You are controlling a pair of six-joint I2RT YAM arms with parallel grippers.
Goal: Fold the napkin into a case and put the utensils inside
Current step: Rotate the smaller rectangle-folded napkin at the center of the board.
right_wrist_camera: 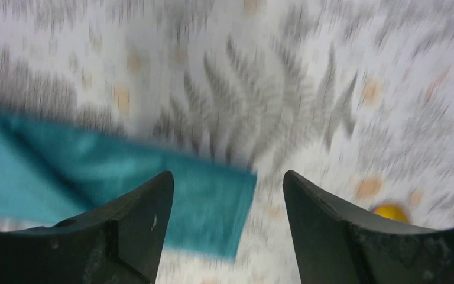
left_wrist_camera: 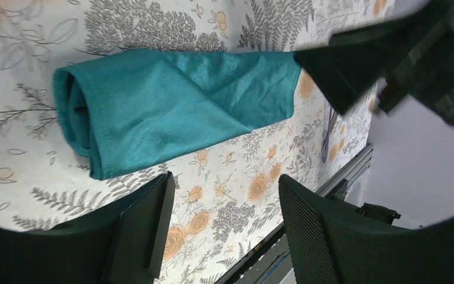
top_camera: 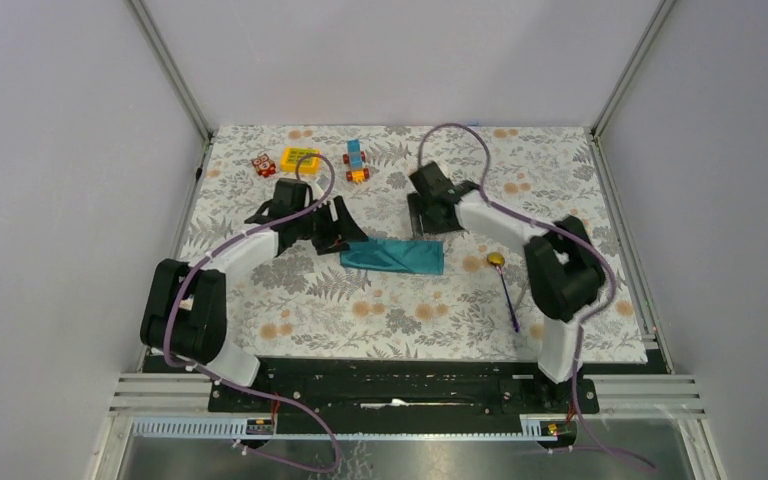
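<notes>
**Napkin folded into a band, both grippers open at its ends**

From the top camera, the napkin [top_camera: 393, 255] lay as a narrow folded band at the middle of the floral table [top_camera: 400, 320]. The left gripper [top_camera: 332, 232] stood at its left end and the right gripper [top_camera: 428, 218] just behind its right end. The purple-handled spoon [top_camera: 506, 292] lay apart to the right, its golden head nearest the cloth. Neither gripper appeared to hold anything. The slim silvery utensil could not be made out. It may have been under an arm or too thin to show.

The left wrist camera showed that gripper's fingers [left_wrist_camera: 148, 225] spread wide with only table between them, just short of the cloth. The napkin's near end was a rolled, layered fold with a diagonal flap across it. It looked thin, limp and slightly glossy, so it would likely slide and spring open. A pinch through all layers at a hemmed corner seemed the safest hold. Whether the fold formed an open pocket could not be told.

The right wrist view was heavily blurred. Its jaws stood apart above the napkin's squared end, gripping nothing. A yellow smear at the lower right was probably the spoon's head.
</notes>
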